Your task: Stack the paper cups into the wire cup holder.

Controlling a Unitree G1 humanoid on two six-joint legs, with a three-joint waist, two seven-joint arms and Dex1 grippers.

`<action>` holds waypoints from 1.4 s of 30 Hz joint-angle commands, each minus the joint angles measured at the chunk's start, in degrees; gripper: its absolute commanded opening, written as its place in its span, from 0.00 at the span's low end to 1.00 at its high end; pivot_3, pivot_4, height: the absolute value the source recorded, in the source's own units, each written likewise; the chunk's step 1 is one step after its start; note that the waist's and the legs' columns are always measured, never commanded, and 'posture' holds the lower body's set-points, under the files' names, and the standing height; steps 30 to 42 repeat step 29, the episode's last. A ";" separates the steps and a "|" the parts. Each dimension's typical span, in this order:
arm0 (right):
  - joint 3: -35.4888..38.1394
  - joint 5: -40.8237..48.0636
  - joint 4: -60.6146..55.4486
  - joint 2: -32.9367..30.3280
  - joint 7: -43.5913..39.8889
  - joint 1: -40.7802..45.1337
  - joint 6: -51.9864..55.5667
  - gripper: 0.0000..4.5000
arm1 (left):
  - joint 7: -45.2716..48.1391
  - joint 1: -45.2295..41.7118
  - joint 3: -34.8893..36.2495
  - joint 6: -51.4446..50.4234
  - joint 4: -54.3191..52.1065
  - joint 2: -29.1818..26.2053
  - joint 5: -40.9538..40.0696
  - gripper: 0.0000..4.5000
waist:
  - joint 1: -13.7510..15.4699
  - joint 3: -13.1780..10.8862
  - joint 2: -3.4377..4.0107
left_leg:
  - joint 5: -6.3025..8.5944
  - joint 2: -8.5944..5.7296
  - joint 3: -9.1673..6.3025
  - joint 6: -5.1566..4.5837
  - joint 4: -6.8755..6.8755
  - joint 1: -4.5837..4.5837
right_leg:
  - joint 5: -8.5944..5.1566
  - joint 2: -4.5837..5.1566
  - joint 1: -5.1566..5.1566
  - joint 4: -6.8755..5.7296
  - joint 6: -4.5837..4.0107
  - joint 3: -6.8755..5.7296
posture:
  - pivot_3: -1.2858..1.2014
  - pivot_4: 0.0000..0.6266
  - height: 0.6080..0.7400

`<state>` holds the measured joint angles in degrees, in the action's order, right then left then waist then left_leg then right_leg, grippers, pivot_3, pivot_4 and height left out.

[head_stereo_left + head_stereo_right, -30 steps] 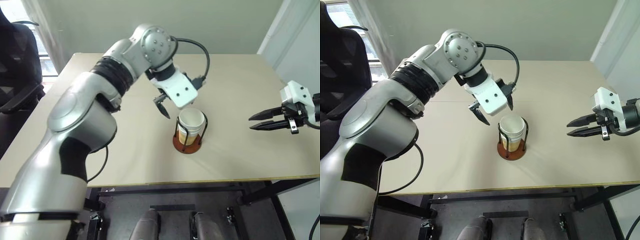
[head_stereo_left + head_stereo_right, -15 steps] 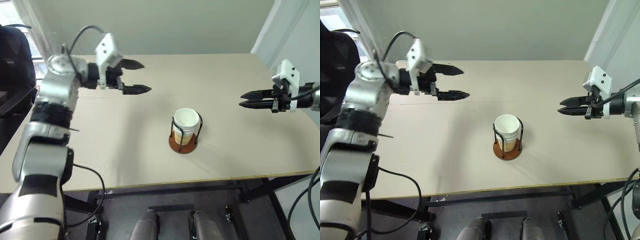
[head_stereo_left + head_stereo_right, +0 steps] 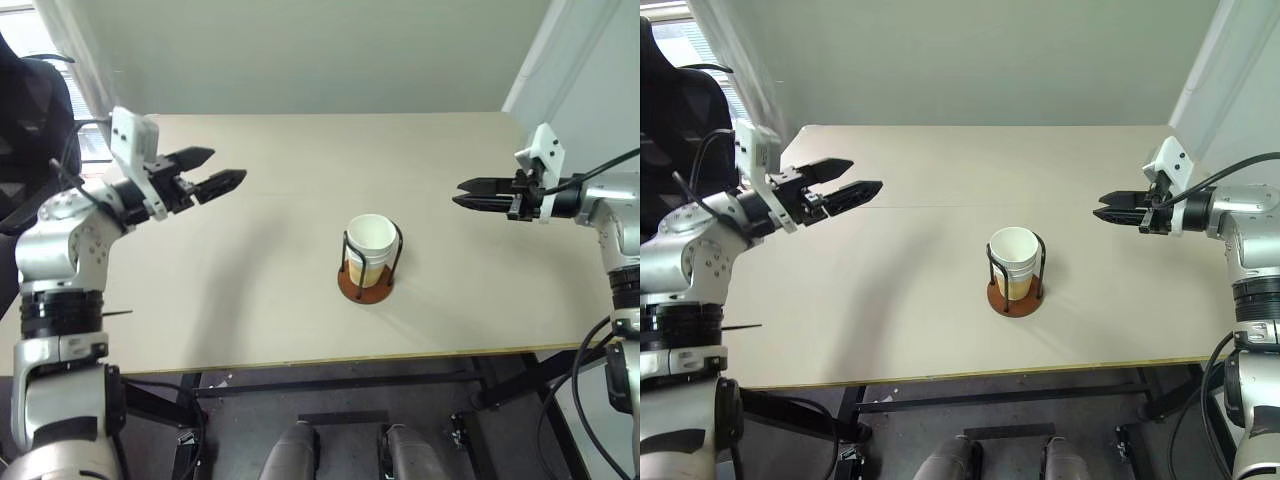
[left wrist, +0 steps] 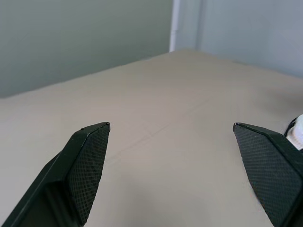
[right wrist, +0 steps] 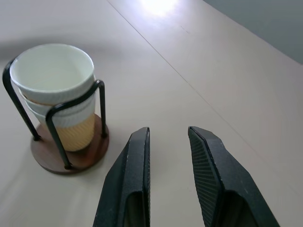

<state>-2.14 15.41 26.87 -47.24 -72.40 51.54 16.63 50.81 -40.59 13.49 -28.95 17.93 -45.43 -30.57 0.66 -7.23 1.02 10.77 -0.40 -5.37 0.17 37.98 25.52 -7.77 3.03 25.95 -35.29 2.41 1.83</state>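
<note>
Light, thin-walled paper cups, nested in the wire cup holder, easily crushed, best pinched gently at the rim; left gripper wide open and empty, right gripper narrowly parted, holding nothing.

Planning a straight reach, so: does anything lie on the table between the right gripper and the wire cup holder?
No. Between the right gripper and the wire cup holder is bare table, seen in the right wrist view.

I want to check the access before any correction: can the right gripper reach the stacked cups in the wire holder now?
Probably yes. The right gripper hangs beside the paper cups in the wire cup holder, and only bare table lies between them.
</note>
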 commanded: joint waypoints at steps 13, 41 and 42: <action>-1.09 -4.04 3.46 2.94 0.13 2.52 -3.29 0.85 | -0.80 6.93 8.12 -2.95 -5.81 -4.29 -2.44 1.00 | -0.12 0.00 0.00 | -0.10 0.08 -0.11 0.42 -0.95 -0.04 | -0.13 -0.03 0.30 0.21 -0.28 -0.11 | 0.52 0.24 1.00; -0.95 -3.72 -1.21 4.31 -3.12 -2.16 -3.11 0.85 | 1.16 14.16 6.96 -6.18 -16.14 -6.62 -3.58 1.00 | 0.00 0.00 -0.01 | 0.07 0.12 -0.21 0.71 -1.06 -0.03 | -0.23 -0.04 0.36 0.19 -0.45 -0.17 | 0.52 0.24 1.00; -0.95 -3.72 -1.21 4.31 -3.12 -2.16 -3.11 0.85 | 1.16 14.16 6.96 -6.18 -16.14 -6.62 -3.58 1.00 | 0.00 0.00 -0.01 | 0.07 0.12 -0.21 0.71 -1.06 -0.03 | -0.23 -0.04 0.36 0.19 -0.45 -0.17 | 0.52 0.24 1.00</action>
